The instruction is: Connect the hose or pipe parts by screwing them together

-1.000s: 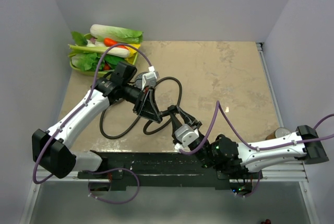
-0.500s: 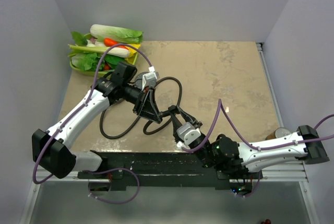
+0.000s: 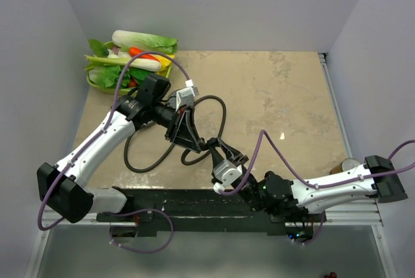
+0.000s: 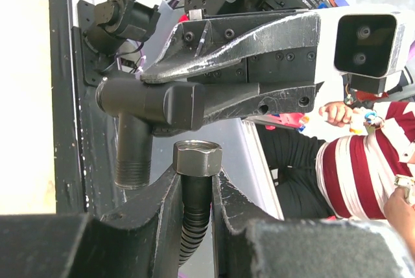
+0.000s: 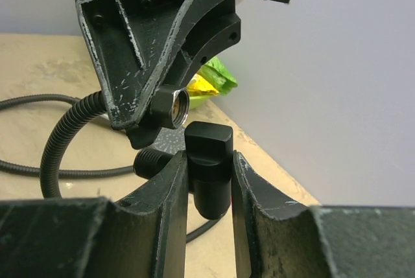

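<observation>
Left wrist camera shows the left gripper [image 4: 196,177] clamped narrowly on the flexible hose [image 4: 193,223] just under its hex nut [image 4: 197,159]. The dark grey shower head fitting [image 4: 172,104] hangs its threaded stub [image 4: 133,158] at the nut's 9 o'clock, apart from it. Right wrist camera shows the right gripper [image 5: 209,161] pinching that fitting's blocky body, with the nut at its 11 o'clock. The top camera shows the hose looped across the table [image 3: 292,96] and a heap of vegetables [image 3: 139,41] at 10 o'clock.
</observation>
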Available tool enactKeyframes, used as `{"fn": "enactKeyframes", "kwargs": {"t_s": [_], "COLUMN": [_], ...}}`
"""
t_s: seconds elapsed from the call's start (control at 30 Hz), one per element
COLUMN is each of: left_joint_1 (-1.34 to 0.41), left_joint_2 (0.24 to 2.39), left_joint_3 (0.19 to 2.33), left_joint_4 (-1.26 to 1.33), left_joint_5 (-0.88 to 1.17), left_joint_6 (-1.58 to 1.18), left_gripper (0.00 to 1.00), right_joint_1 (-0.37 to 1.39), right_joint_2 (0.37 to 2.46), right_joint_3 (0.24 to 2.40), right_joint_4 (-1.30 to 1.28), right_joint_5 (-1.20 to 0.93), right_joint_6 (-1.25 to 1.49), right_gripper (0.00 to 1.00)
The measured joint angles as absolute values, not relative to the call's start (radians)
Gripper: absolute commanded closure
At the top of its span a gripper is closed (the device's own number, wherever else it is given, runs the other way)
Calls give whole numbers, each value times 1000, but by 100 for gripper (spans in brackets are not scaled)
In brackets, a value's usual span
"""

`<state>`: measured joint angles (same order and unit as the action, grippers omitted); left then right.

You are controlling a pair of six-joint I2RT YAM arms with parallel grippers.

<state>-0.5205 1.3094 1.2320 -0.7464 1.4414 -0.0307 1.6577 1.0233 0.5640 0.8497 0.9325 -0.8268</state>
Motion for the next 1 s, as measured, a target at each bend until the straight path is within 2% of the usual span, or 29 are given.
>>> {"fn": "enactKeyframes", "kwargs": {"t_s": [0.5,1.0], "left_joint_1": [-521,-521], "left_joint_2": [1304,1309], "left_joint_3": [1232,1232], "left_joint_4": [-719,-719], "left_joint_5": [1454,1455], "left_joint_6": [-38,-41], "left_gripper": [100,100], "right_joint_1": [1688,1695], "right_joint_2": [957,1014], "right_joint_3": [566,596], "right_joint_4": [991,1025], "right_joint_5": [952,923], "right_joint_6": [-1104,-1142], "right_gripper": [100,100]}}
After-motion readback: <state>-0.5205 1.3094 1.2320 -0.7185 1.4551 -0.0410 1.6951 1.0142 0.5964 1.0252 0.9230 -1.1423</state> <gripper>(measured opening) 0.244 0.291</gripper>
